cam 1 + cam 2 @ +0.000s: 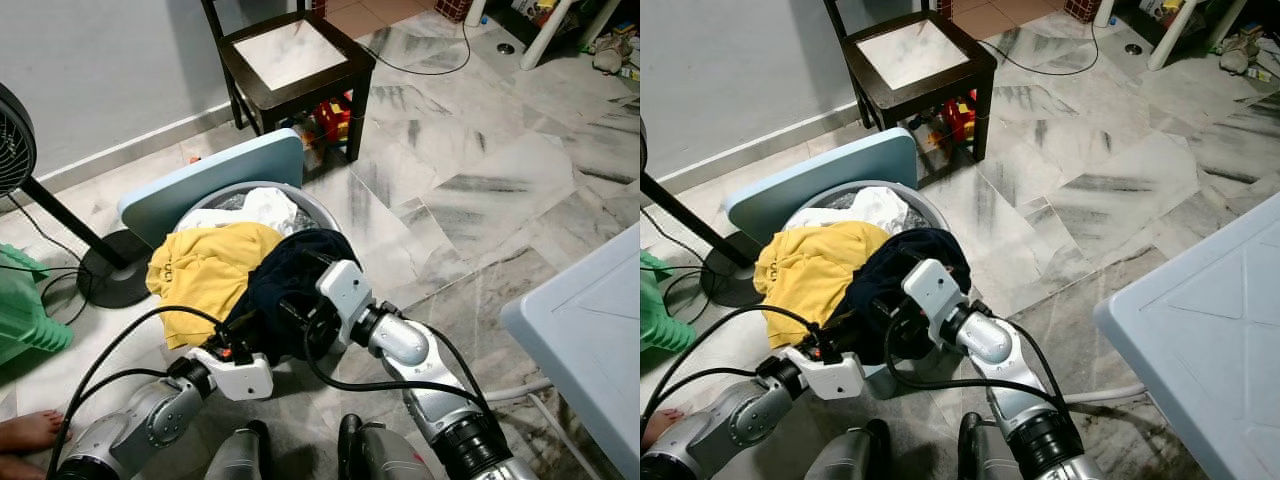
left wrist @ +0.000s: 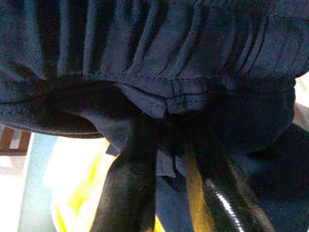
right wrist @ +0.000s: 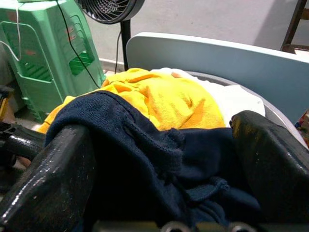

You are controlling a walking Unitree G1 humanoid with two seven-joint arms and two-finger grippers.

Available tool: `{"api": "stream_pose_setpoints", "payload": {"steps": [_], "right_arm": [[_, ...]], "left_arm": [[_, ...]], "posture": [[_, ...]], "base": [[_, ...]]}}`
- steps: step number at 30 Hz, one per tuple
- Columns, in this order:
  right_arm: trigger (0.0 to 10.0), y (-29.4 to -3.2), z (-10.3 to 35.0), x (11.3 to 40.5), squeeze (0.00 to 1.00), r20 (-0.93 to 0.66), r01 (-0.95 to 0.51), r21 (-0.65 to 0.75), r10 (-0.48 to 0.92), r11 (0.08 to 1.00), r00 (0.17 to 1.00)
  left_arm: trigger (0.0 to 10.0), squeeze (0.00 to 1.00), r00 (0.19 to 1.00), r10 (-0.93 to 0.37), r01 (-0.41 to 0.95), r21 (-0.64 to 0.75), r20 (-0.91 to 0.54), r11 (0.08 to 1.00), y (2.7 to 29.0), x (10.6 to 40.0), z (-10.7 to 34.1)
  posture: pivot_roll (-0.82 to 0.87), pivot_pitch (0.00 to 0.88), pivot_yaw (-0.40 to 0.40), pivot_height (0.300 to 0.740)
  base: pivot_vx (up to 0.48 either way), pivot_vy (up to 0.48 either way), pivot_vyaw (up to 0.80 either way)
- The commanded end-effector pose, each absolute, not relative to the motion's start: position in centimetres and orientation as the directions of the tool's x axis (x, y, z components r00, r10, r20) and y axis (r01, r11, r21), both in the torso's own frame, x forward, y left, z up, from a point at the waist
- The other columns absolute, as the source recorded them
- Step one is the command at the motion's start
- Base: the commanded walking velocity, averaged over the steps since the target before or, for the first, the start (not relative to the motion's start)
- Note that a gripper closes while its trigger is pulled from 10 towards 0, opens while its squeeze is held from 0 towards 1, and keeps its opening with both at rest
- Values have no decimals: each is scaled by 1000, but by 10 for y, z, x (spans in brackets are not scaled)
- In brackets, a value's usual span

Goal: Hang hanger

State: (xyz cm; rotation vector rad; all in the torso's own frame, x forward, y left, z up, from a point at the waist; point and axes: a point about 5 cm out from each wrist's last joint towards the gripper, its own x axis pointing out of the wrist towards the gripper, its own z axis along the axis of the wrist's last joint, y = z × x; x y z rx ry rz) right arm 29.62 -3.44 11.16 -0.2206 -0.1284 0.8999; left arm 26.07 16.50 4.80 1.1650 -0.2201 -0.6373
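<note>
Both grippers work the navy garment (image 1: pixel 290 285) atop the laundry basket (image 1: pixel 315 210); left gripper (image 2: pixel 166 193) pinches its hem, right gripper (image 3: pixel 159 159) straddles it, fingers apart; no hanger seen; next, likely lift it free.

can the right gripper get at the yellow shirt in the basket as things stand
Probably not directly: the right gripper is open around the navy garment, which lies between it and the yellow shirt. The left gripper is pinching that navy cloth too.
</note>
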Motion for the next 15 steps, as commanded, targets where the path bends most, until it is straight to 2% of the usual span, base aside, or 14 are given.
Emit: {"api": "stream_pose_setpoints", "payload": {"steps": [1, 8, 15], "right_arm": [[10000, -32, 110, 291, 0, 14, -772, -240, 797, 589, 604], [10000, -34, 109, 290, 0, 10, -769, -244, 795, 591, 607], [10000, -38, 107, 291, 0, 2, -765, -248, 790, 595, 613]], "left_arm": [[0, 0, 801, -569, 375, 895, -183, 240, 169, 255, 41], [0, 0, 823, -547, 344, 900, -152, 268, 175, 258, 44], [0, 0, 883, -465, 247, 909, -67, 337, 192, 263, 55]], "posture": [[114, 293, -15, 740], [111, 292, -16, 740], [119, 287, -19, 740]], "base": [[0, 0, 0], [0, 0, 0], [0, 0, 0]]}}
